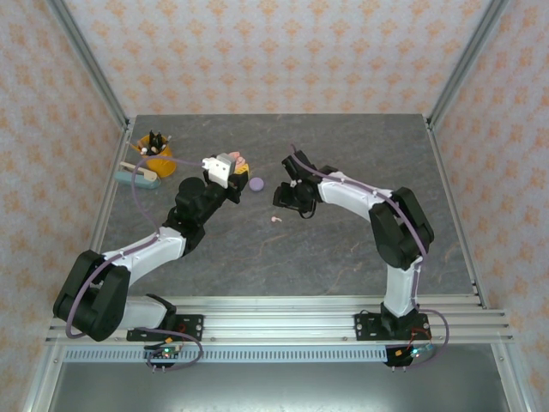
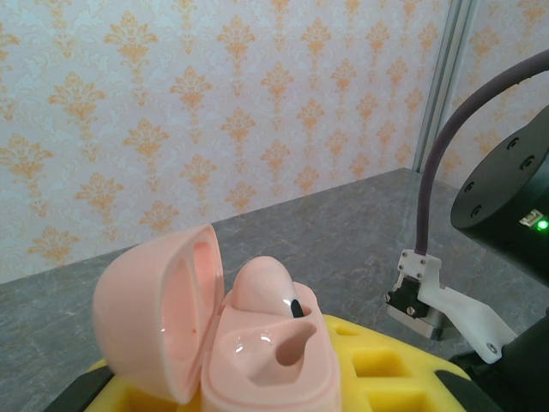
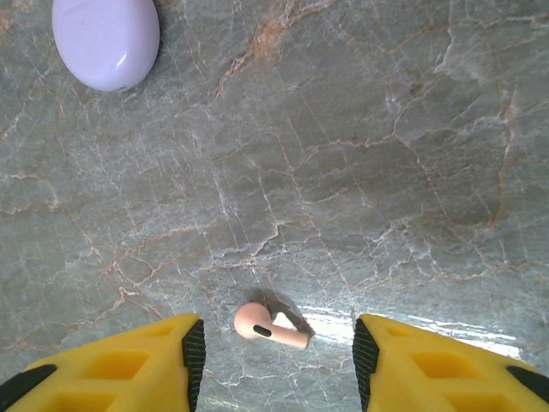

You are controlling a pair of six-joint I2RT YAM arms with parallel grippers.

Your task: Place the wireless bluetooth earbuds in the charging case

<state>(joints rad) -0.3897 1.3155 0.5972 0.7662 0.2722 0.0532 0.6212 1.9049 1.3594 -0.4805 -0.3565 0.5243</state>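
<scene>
We are seeing the left gripper (image 2: 257, 390) clamping the open case (image 2: 257, 352), one bud (image 2: 264, 287) sitting inside. The right gripper (image 3: 274, 354), jaws apart, is hanging over a loose bud (image 3: 268, 326) on the table (image 3: 360, 172), near and right of the lilac case (image 3: 105, 39). Risk: closing fingers skidding or flipping it, spoiling alignment for the socket.

2 black-and-white arms (image 1: 146, 249) with purple cables (image 2: 426, 184) and yellow, black-tipped fingers (image 3: 120, 369).

One salmon-pink earbud (image 3: 270, 328) lies on its side on the table (image 3: 360, 172) between my right fingers (image 3: 129, 365), touching neither, a second earbud (image 2: 262, 287) sits in the open salmon-pink charging case (image 2: 266, 365) clamped by my left fingers (image 2: 403, 373), front socket empty, and a closed lilac case (image 3: 106, 41) lies nearby.
</scene>
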